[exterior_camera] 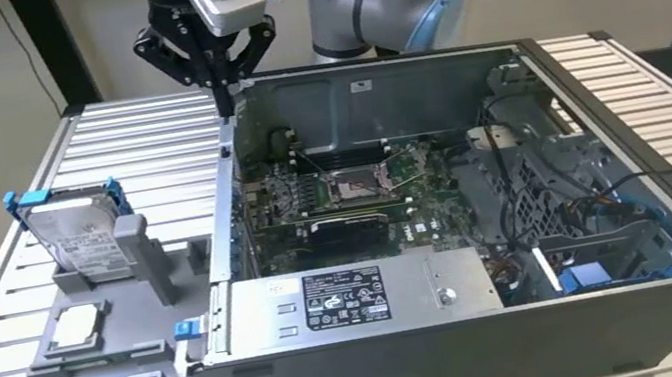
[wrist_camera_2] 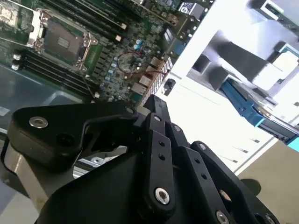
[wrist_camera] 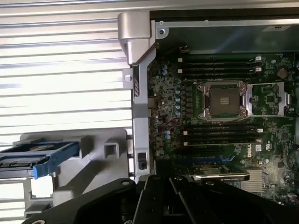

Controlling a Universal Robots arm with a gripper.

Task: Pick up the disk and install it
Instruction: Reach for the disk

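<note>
Both jaws look pressed together w/ nothing between them, and the gripper (exterior_camera: 221, 98) hangs over the side wall of the open case (exterior_camera: 471, 354), near a back corner. Well apart from the jaws, lower and outside that wall, the disk (exterior_camera: 82, 239) stands upright in a grey stand (exterior_camera: 148, 259), untouched. For a good pick-up, I'd judge: spread the jaws wide first, line up square on the blue frame (exterior_camera: 35, 198) edges, not the label, & pull straight up.
</note>
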